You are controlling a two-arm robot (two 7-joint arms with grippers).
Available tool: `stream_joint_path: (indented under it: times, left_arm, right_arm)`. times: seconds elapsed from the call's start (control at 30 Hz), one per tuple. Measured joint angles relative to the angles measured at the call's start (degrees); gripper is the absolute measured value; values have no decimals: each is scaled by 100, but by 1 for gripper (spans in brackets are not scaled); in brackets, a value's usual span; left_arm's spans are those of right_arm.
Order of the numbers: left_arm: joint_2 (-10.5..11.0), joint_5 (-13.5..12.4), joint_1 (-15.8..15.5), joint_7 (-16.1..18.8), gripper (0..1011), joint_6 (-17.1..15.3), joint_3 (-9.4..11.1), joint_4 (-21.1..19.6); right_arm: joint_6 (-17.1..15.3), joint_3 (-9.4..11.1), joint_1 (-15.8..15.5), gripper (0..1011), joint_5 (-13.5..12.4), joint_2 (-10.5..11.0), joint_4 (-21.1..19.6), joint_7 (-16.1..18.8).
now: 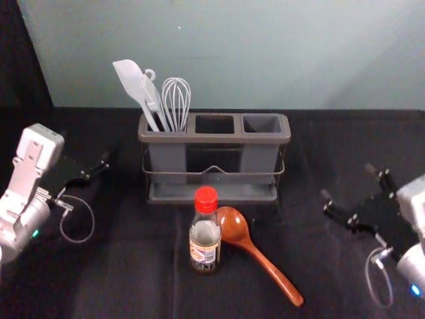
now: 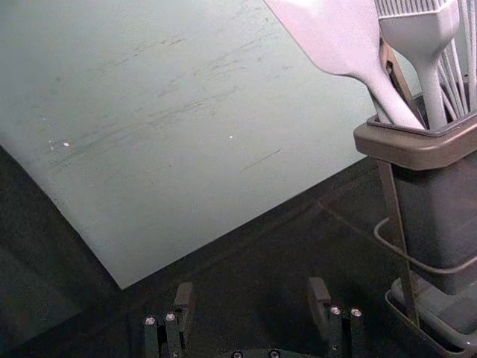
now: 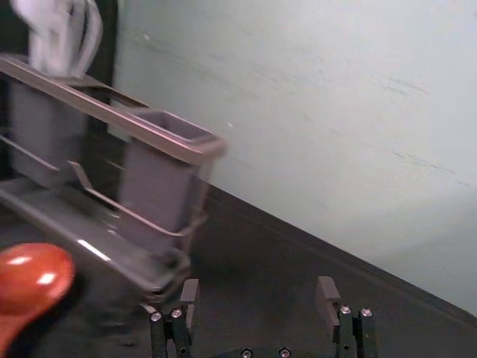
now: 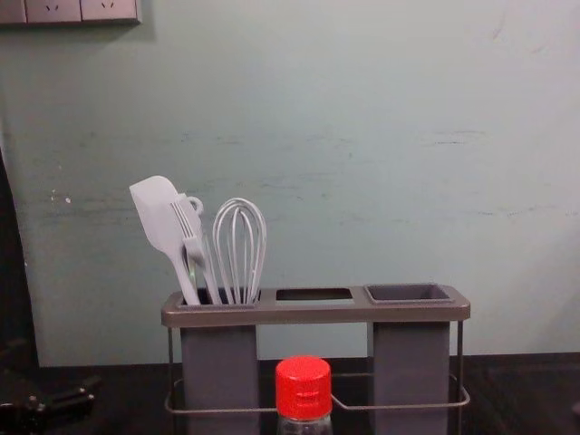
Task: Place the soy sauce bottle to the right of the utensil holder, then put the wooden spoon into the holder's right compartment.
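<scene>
The soy sauce bottle (image 1: pixel 205 232) with its red cap stands upright in front of the utensil holder (image 1: pixel 214 138), near its middle. Close by on the bottle's right lies the wooden spoon (image 1: pixel 259 255), bowl toward the holder and handle slanting to the front right. The holder's right compartment (image 1: pixel 261 124) has nothing in it. At the table's left, my left gripper (image 1: pixel 96 167) is open and empty; the left wrist view shows that gripper (image 2: pixel 253 302) beside the holder. My right gripper (image 1: pixel 348 185), also open and empty, is right of the holder; the right wrist view shows this gripper (image 3: pixel 258 302) too.
A white spatula (image 1: pixel 136 86), a whisk (image 1: pixel 176 103) and another white utensil stand in the holder's left compartment. Behind the dark table (image 1: pixel 133 279) rises a pale green wall (image 1: pixel 265 53). Dark tabletop lies between the holder and my right gripper.
</scene>
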State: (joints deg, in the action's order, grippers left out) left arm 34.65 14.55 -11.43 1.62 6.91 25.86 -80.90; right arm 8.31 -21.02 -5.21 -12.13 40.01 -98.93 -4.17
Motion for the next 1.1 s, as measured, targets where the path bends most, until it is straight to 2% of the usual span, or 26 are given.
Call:
stream_joint_path:
  times: [0.03, 0.2, 0.33, 0.57, 0.73, 0.83, 1.1]
  left_arm:
    - [0, 0, 0, 0, 1000, 0, 0, 0]
    - [0, 0, 0, 0, 1000, 0, 0, 0]
    - [0, 0, 0, 0, 1000, 0, 0, 0]
    - [0, 0, 0, 0, 1000, 0, 0, 0]
    - [0, 0, 0, 0, 1000, 0, 0, 0]
    - [0, 0, 0, 0, 1000, 0, 0, 0]
    - [0, 0, 0, 0, 1000, 0, 0, 0]
  right_arm:
    - [0, 0, 0, 1002, 0, 0, 0, 0]
    - [169, -22, -416, 1003, 50, -54, -473, 3]
    - [252, -98, -551, 1002, 40, -122, -666, 106]
    - [296, -382, -659, 1003, -100, -415, -940, 480]
    - [257, -603, -581, 1003, -240, -710, -972, 776]
    - [209, -674, -522, 1002, -267, -818, -972, 885]
    - [-62, -871, -174, 1002, -427, -1204, -780, 1333]
